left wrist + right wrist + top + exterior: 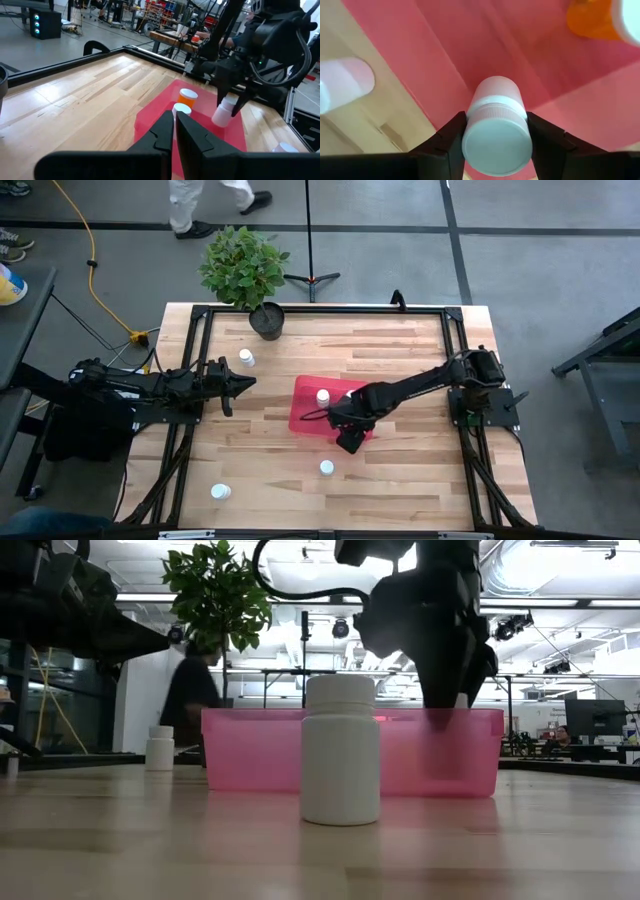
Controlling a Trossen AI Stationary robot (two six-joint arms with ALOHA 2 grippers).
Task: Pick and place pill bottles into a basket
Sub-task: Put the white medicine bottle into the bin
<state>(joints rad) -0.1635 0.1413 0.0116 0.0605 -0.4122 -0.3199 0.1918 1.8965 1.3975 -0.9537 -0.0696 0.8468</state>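
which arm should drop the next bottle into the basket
The right. Its gripper already clamps a white bottle directly over the pink basket, so it only needs to let go. The left gripper sits at the table's left side, holding nothing.

No readable text, labels, brands or numbers anywhere, bottles (340, 750) plain white or orange with no print that shows, basket (250, 750) unmarked, table (400, 490) bare wood

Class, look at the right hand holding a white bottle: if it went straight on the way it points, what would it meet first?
Most likely the basket floor: the right hand, shut on the white bottle, points down into it.
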